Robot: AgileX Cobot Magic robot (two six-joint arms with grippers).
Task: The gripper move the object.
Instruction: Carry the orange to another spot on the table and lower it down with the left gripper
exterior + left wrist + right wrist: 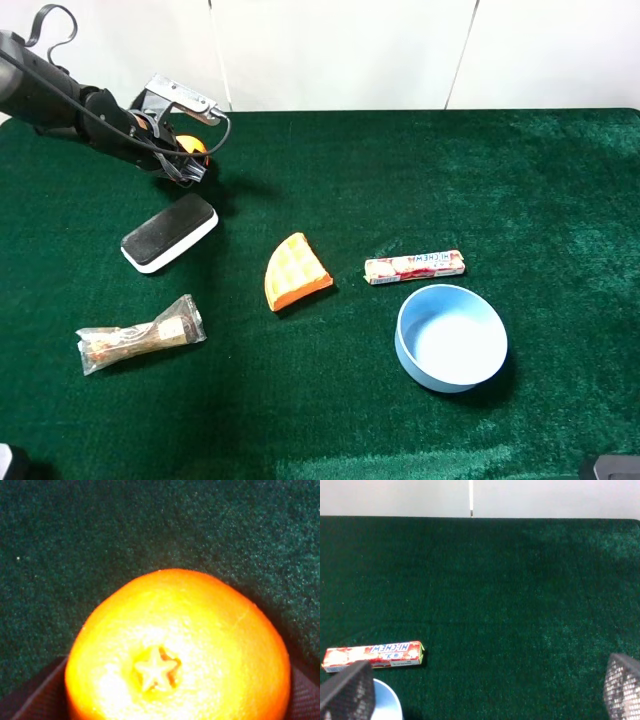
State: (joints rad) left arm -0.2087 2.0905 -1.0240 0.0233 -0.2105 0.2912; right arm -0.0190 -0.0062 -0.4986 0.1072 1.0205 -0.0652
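Mandarin (177,645) in left claw (190,160), star-dimpled close-up

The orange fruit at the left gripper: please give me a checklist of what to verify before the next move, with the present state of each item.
1. Orange fruit sits between the left gripper's fingers: ok.
2. Grip firm enough to carry it: cannot tell.
3. Fruit raised off the green cloth: cannot tell.
4. Black eraser lies apart from the left gripper: ok.
5. Right gripper is open and far from the fruit: ok.
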